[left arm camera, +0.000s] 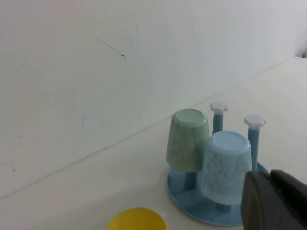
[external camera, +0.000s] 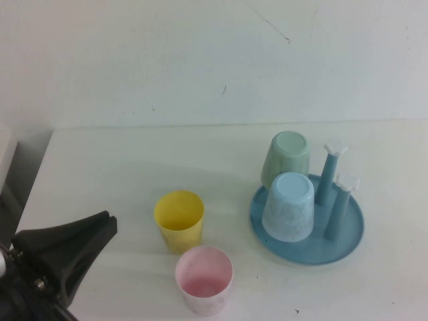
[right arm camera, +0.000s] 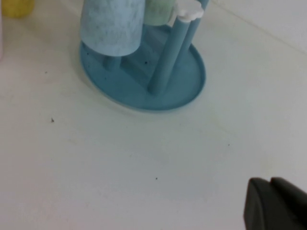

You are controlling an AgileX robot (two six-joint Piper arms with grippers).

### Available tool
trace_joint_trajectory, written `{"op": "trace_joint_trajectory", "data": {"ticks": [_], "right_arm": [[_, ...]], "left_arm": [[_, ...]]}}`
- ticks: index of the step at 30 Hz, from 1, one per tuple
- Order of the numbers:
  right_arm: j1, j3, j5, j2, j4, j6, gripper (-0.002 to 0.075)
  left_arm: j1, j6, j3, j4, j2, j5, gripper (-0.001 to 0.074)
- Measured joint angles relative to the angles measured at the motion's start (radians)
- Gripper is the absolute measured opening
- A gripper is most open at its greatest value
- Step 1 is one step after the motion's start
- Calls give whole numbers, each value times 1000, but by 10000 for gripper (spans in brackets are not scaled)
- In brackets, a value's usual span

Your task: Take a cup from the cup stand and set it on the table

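The pale pink cup (external camera: 204, 279) stands upright on the white table (external camera: 100, 167), near the front and next to a yellow cup (external camera: 179, 219). The round blue cup stand (external camera: 348, 242) sits to the right; it also shows in the left wrist view (left arm camera: 184, 190) and the right wrist view (right arm camera: 184, 81). My left gripper (external camera: 107, 222) is shut and empty at the front left, well clear of the pink cup; its tips show in the left wrist view (left arm camera: 269, 174). My right gripper (right arm camera: 268, 182) is shut and empty over bare table near the stand, out of the high view.
A light blue cup (external camera: 289, 206) and a pale green cup (external camera: 286, 158) sit upside down on pegs of the stand. Two bare pegs with white flower caps (external camera: 335, 147) stand at its right side. A white wall runs behind the table.
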Motion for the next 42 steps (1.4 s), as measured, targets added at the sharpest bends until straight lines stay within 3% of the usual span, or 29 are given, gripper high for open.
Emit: {"op": "trace_joint_trajectory", "data": {"ticks": [20,24,28,36,42], "right_arm": [[0,13,60,-2,6,2,-1],[0,13,62,-2,6,2,-1],[0,13,62,-2,6,2,-1],[0,13,62,-2,8,2,-1],[0,13,62,-2,8,2,-1]], "left_arm": [[0,0,9,0,-10,89,-1],[16,0,20,88,-56,72,-1],[93,0,66,152,-127,-9,-1],[356,-7,217,186,-312,-48,-1],[472,-133,343,218,-446,-50,-1]]}}
